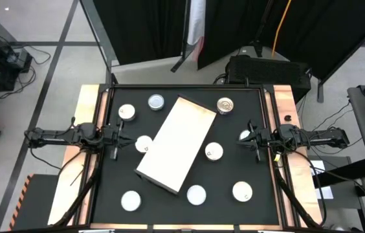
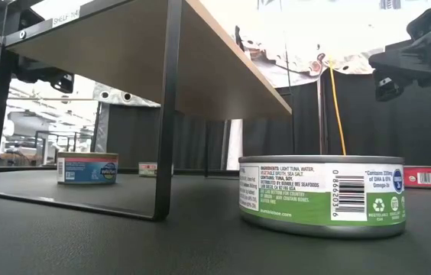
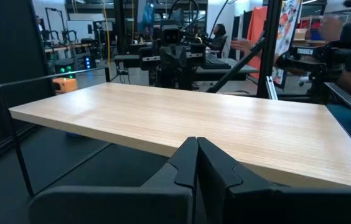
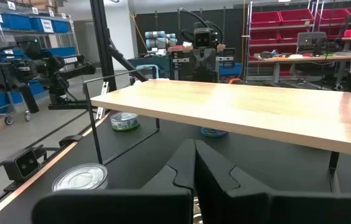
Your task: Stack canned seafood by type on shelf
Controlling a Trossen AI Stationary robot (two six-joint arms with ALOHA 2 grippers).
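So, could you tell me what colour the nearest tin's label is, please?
White above green on the tin; low view.

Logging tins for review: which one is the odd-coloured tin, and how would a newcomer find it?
Find the pale wooden shelf lying diagonally across the black table. Just off its far right corner sits one tin. Its top is golden-brown; the others' are silver-white.
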